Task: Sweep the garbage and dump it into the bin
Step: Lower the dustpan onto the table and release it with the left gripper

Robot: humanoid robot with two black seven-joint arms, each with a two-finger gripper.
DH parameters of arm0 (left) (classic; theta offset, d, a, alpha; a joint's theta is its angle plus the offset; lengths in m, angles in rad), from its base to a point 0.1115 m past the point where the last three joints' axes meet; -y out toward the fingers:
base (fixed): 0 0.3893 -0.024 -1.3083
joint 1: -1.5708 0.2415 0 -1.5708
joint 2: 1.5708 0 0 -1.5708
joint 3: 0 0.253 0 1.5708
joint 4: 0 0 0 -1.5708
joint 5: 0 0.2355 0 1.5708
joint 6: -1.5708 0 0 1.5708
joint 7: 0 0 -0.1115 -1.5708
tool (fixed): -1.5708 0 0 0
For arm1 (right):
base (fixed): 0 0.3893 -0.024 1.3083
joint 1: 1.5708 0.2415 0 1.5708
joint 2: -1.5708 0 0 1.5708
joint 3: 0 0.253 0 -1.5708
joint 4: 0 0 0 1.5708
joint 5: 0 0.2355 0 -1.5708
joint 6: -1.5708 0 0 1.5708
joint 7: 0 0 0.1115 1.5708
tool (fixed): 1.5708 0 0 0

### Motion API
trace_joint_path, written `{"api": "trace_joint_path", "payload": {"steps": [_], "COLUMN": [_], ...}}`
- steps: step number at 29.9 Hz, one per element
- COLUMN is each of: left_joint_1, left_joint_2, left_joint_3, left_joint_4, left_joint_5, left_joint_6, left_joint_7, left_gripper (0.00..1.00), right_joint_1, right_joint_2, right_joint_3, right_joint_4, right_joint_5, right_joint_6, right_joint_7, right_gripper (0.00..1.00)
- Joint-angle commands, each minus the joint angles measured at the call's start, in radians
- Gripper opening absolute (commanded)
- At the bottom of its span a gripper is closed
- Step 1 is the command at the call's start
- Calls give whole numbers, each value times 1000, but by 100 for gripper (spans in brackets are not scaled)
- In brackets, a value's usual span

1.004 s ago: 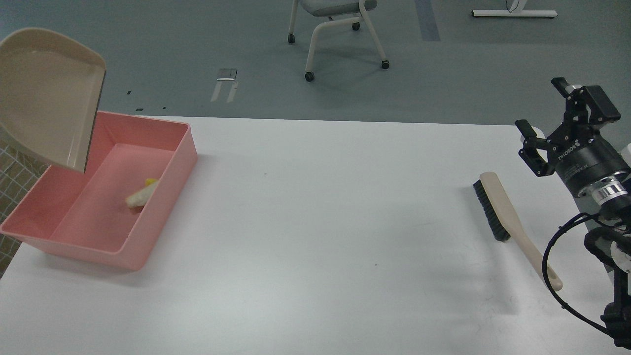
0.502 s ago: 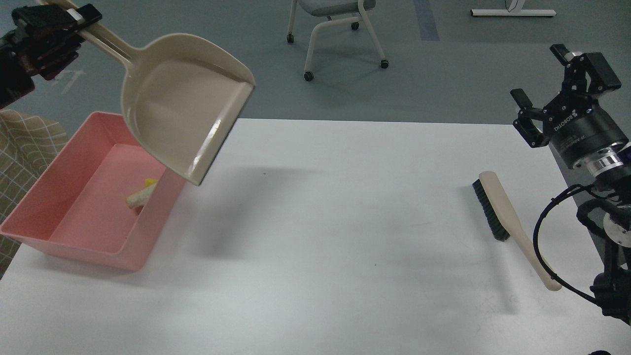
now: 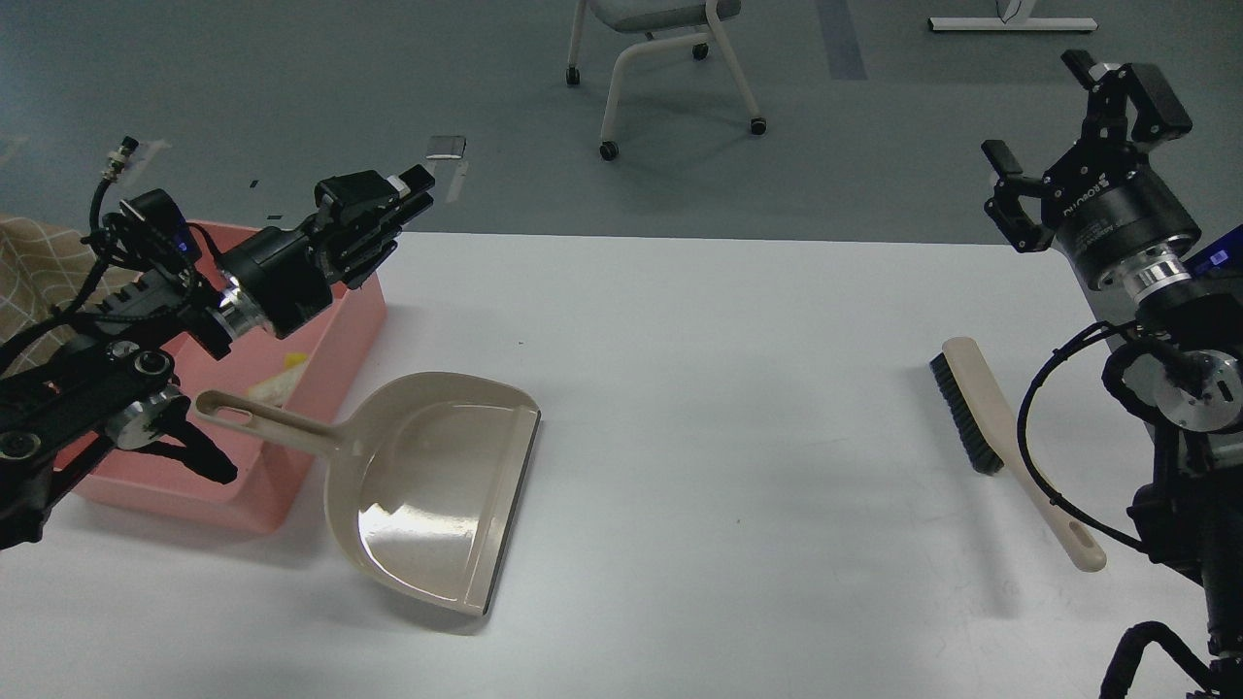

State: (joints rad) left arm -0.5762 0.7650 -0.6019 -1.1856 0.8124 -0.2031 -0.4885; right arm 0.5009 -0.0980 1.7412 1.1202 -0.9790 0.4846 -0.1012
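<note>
The pink bin [image 3: 320, 340] sits at the left edge of the white table [image 3: 738, 388], near the far corner, and the robot's left arm hides a lot of it. The garbage [image 3: 277, 381] is in the bin; only a bit of yellow and a pale strip peek out past the arm. These scraps look tiny, light and soft, so I think pinching them would be fiddly, and tipping them out of a pan suits them better. The dustpan [image 3: 437, 495] rests tilted on the table just beside the bin, its handle up over the bin's rim and pointing toward the left edge. It looks stiff, smooth and light, and the long thin handle is the best place to hold it. The left gripper [image 3: 384, 209] hovers over the bin's far corner and holds nothing; I cannot tell if its fingers are apart. The right gripper [image 3: 1078, 126] is up by the right edge, fingers spread wide and empty. The brush [image 3: 991, 427] lies near that edge
</note>
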Motion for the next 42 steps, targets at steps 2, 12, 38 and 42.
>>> {"api": "trace_joint_path", "payload": {"steps": [2,12,38,42], "left_joint_1": [1,-5,13,15], "left_joint_2": [-1,66,39,42], "left_joint_3": [-13,-84,-239,-256], "left_joint_4": [-2,-15,385,432], "left_joint_5": [-16,-209,-542,-544], "left_joint_6": [31,97,-82,-113], "left_joint_7": [0,0,0,0], "left_gripper": [30,56,97,97], "right_joint_1": [-7,-31,-30,-35], "right_joint_2": [1,-5,3,4], "right_joint_3": [1,-3,1,-2], "right_joint_4": [19,41,9,6], "right_joint_5": [0,-1,20,84], "right_joint_6": [2,4,-21,-20], "right_joint_7": [0,-2,0,-2], "right_gripper": [99,100,100,100]}}
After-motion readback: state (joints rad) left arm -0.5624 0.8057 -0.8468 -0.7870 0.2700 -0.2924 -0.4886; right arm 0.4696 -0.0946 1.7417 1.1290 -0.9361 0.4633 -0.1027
